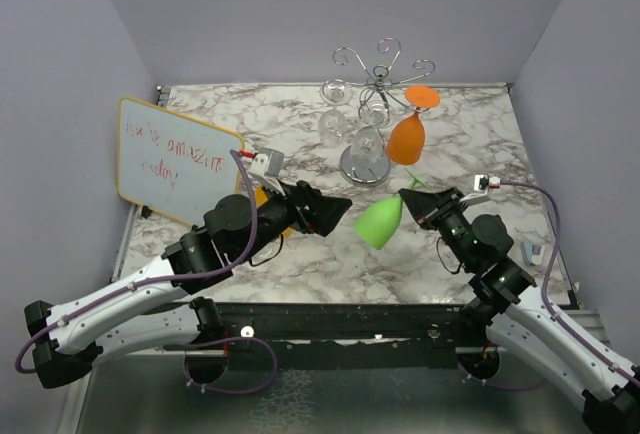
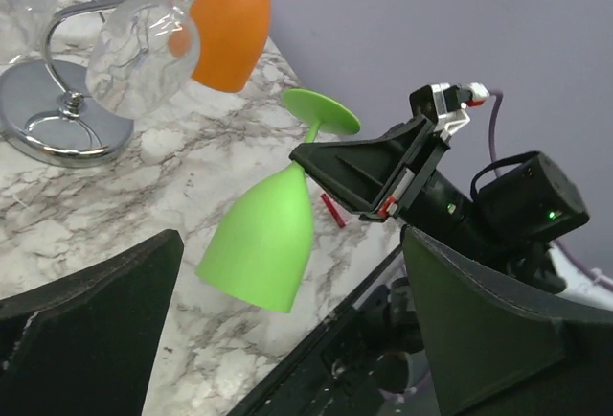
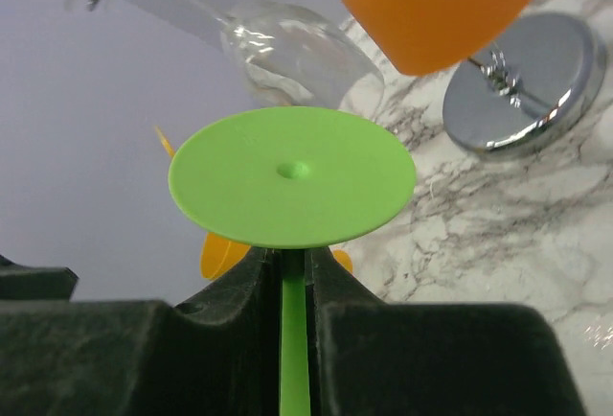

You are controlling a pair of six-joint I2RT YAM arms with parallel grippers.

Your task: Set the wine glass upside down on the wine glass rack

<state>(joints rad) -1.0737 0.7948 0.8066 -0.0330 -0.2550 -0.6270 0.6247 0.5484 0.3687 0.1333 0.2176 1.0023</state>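
Notes wine glass [image 1: 381, 222] off the bench [image 1: 300, 134], stem pinched in right tool [image 1: 410, 194]; long axis tilted, foot up, bowl down toward left tool [image 1: 338, 207] (spread wide, near the bowl, apart). Places wine glass rack [image 1: 380, 76] beyond right tool, the nearer arm. Flags orange glass [image 1: 406, 139] and clear glasses [image 1: 335, 94] hanging there, crowding the approach.
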